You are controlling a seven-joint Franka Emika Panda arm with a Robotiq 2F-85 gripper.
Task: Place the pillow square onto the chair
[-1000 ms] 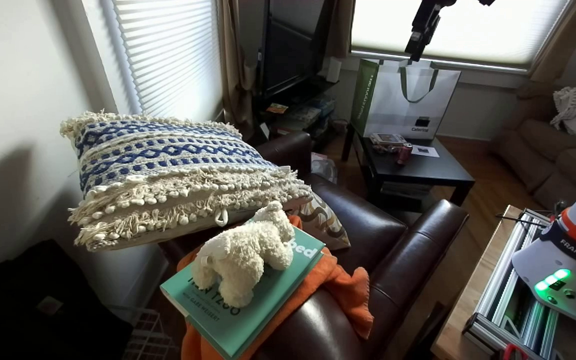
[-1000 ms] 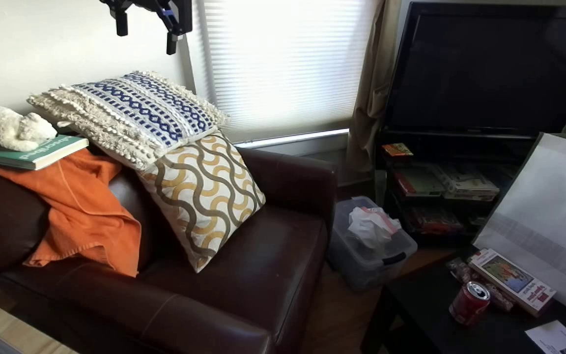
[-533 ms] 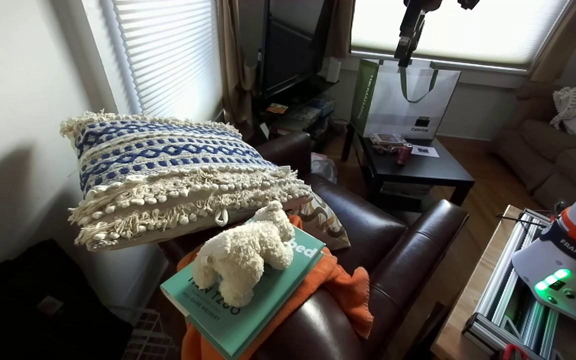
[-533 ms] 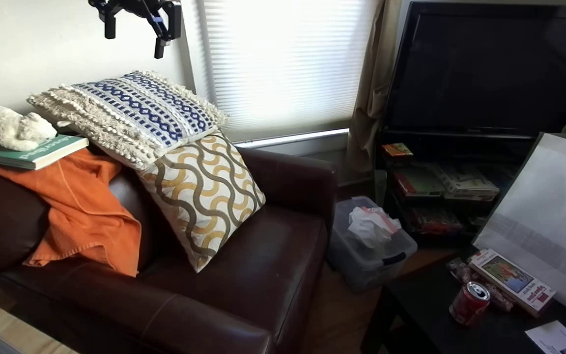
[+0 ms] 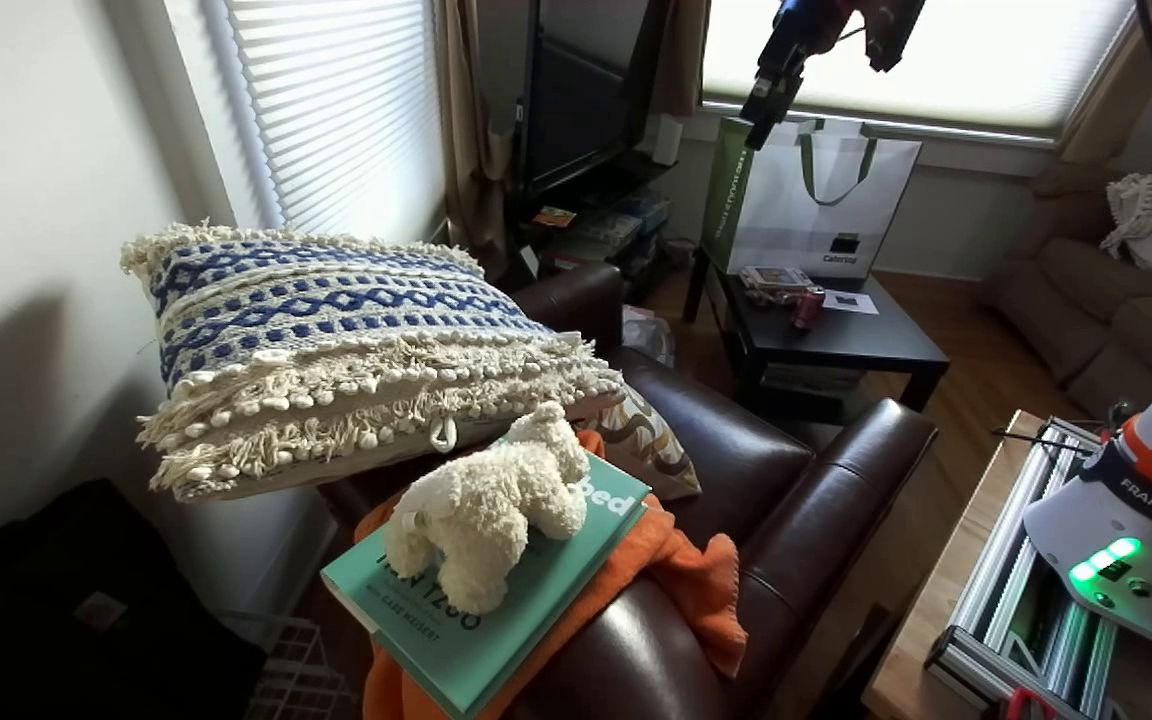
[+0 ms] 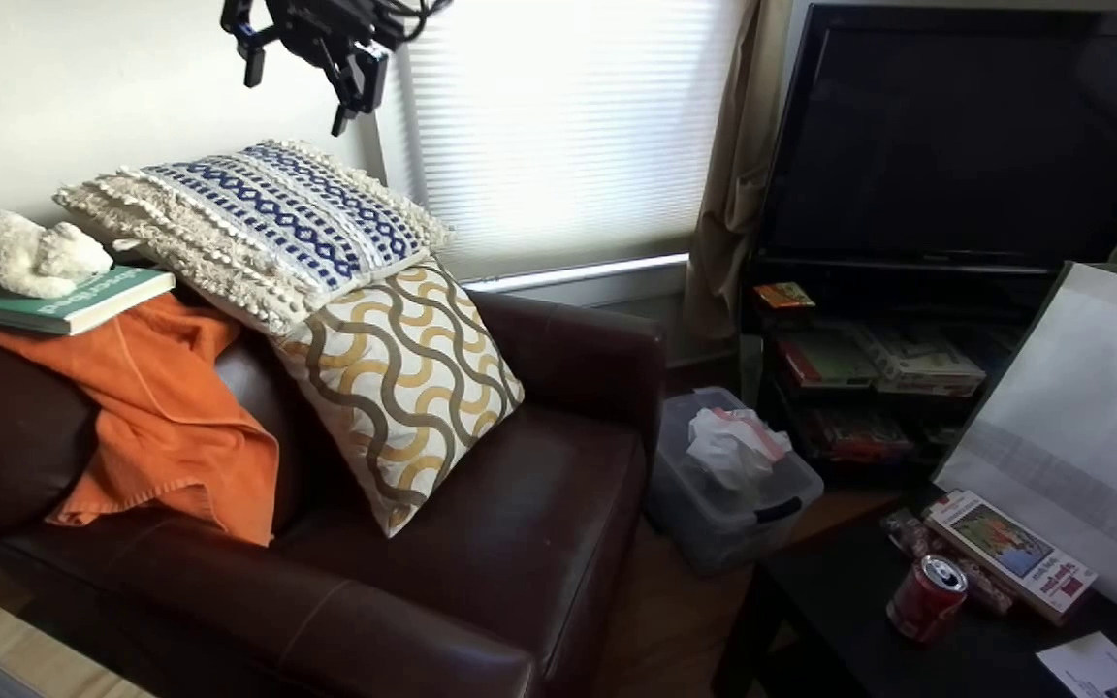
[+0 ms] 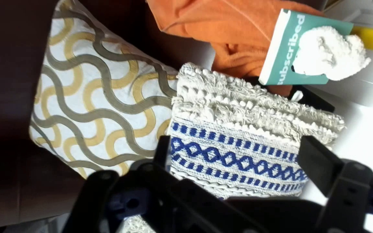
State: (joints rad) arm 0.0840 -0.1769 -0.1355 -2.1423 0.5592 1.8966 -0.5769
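The pillow, a navy-and-white woven cushion with cream fringe, lies tilted on top of the chair's back in both exterior views [image 5: 336, 310] [image 6: 272, 218]. The chair, dark brown leather, shows beneath it in both exterior views [image 5: 706, 410] [image 6: 510, 514]; its dark leather also shows in the wrist view [image 7: 8, 97]. My gripper is open and empty, high in both exterior views [image 5: 818, 105] [image 6: 297, 102], apart from the pillow. In the wrist view the spread fingers of the gripper [image 7: 236, 142] frame the striped face of the pillow [image 7: 235, 132], whose lower part they hide.
A wavy-patterned cushion [image 6: 403, 378] leans on the seat under the pillow. Beside the pillow, a plush toy [image 5: 496, 510] sits on a green book [image 5: 456, 660] over an orange towel [image 5: 696, 570]. A wall and window blind [image 6: 558, 136] stand close behind. A black table [image 5: 836, 340] holds a bag.
My gripper has moved left and lower in an exterior view, and has come lower and tilted in both. It stays open. The pillow and chair have not moved.
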